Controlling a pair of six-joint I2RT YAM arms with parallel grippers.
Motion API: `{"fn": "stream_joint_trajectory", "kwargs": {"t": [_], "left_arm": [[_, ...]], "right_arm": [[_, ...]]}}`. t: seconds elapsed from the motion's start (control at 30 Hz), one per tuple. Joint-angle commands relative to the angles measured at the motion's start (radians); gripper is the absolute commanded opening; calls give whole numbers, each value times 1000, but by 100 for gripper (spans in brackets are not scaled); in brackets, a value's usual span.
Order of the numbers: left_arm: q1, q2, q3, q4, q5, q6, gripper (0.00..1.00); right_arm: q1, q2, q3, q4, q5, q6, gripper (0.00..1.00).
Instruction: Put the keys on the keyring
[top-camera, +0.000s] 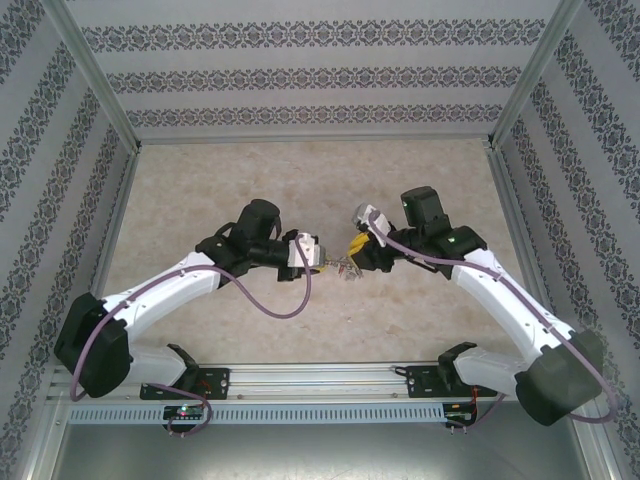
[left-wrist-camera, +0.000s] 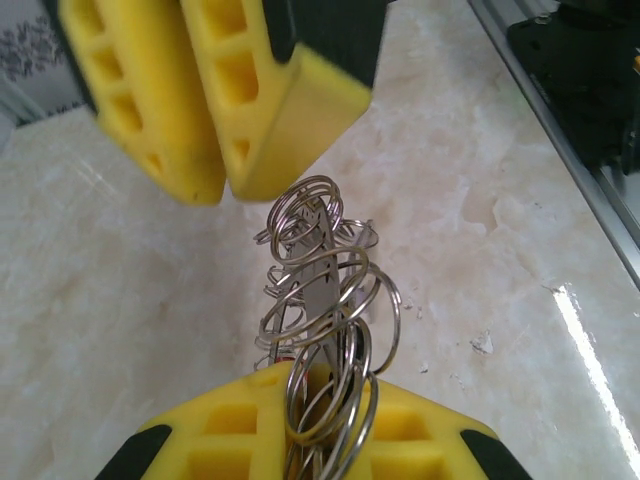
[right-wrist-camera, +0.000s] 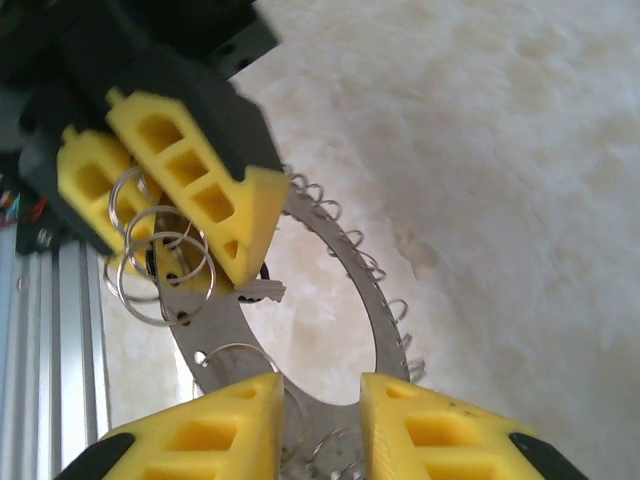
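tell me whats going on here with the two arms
The left arm's fingers are shut on the keyring, a flat metal ring fringed with small wire loops, holding it between the two arms over the table. The right arm's fingers stand apart just short of the ring, not gripping it. A small key sits by the ring just beside the left fingers.
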Motion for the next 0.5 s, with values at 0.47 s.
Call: {"fn": "stream_joint_trajectory", "kwargs": {"t": [0.47], "left_arm": [[-4, -43, 48, -136, 46, 249, 0]], "right_arm": [[115, 158, 243, -317, -181, -553, 29]]}}
